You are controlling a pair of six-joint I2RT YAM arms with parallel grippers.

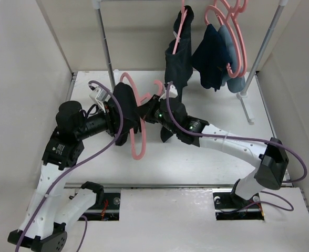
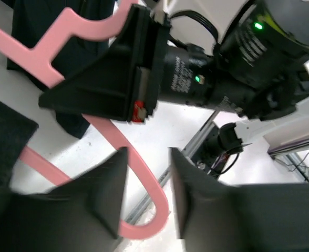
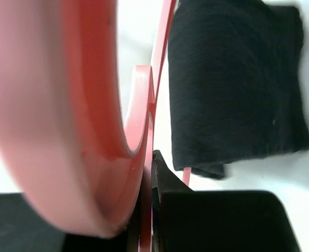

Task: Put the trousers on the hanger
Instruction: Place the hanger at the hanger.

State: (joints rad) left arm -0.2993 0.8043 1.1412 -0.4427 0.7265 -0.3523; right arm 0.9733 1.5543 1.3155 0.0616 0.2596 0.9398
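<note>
The pink hanger (image 1: 140,143) is held on edge above mid-table, its hook (image 1: 157,86) pointing to the back. The black trousers (image 1: 124,107) hang bunched over its upper part. My right gripper (image 1: 147,113) is shut on the hanger near the hook; in the right wrist view the thin pink bar (image 3: 150,131) is pinched against one black finger (image 3: 167,184), with the trousers (image 3: 233,79) beyond. My left gripper (image 2: 146,194) is open; the hanger's curved end (image 2: 141,165) is beyond its fingers (image 2: 104,194), not between them.
A clothes rail on two metal posts (image 1: 104,44) (image 1: 260,55) stands at the back. On it hang a dark garment on a pink hanger (image 1: 178,55), and navy and pale-blue clothes (image 1: 215,58) on several pink hangers (image 1: 233,31). White walls close in both sides.
</note>
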